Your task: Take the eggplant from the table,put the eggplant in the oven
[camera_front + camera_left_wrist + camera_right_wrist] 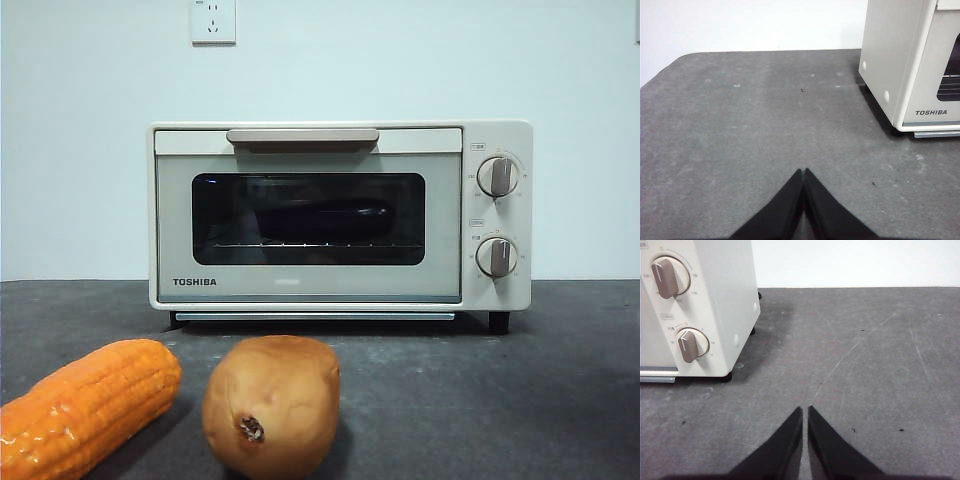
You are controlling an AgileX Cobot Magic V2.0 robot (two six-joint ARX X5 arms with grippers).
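Observation:
The cream-white Toshiba oven (340,215) stands at the back of the dark grey table (520,400) with its door closed. Through the dark glass window a dark elongated shape, the eggplant (322,218), lies on the rack inside. My left gripper (803,172) hovers shut over bare table off the oven's (900,60) left side, holding nothing. My right gripper (805,411) is shut and empty over bare table beside the oven's (700,305) knob side. Neither gripper shows in the front view.
An orange corn cob (85,405) lies at the front left and a tan-brown pear lies beside it, both close to the camera. A wall socket (213,20) sits high on the white wall behind the oven.

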